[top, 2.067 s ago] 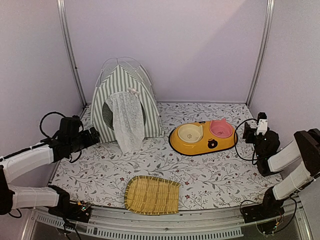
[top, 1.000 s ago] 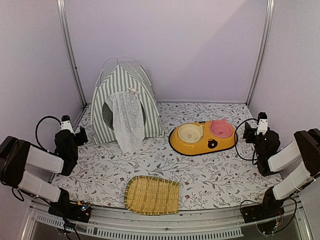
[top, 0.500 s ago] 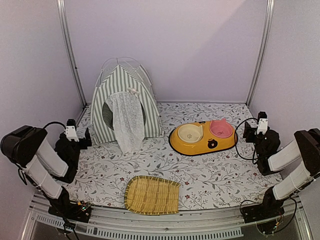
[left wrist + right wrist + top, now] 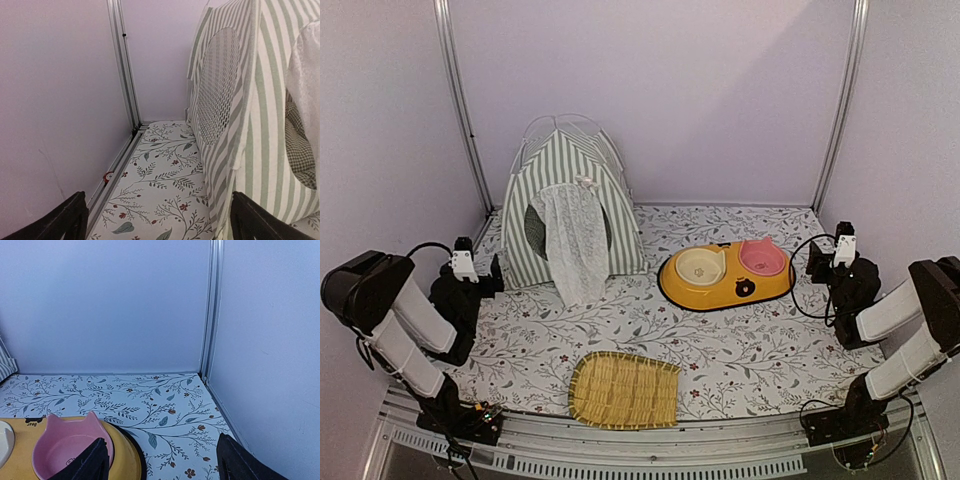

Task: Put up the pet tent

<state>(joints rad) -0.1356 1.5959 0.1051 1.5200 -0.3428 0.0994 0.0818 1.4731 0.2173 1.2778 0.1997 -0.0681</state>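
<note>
Standing upright at the bench's (image 4: 740, 350) far left corner, the pet tent (image 4: 570, 205) is untouched; left fingers (image 4: 70, 222) and right fingers (image 4: 86, 465) gape wide, holding nothing.

A pink bowl (image 4: 67, 447) with cat ears sits in a yellow tray (image 4: 122, 460) at lower left on the flowered table (image 4: 150, 395). The right pincer (image 4: 161, 462) spans the bottom edge, fingers (image 4: 87, 464) wide apart, holding nothing.

Yellow pet feeder (image 4: 718, 293), woven tray (image 4: 624, 390)
</note>
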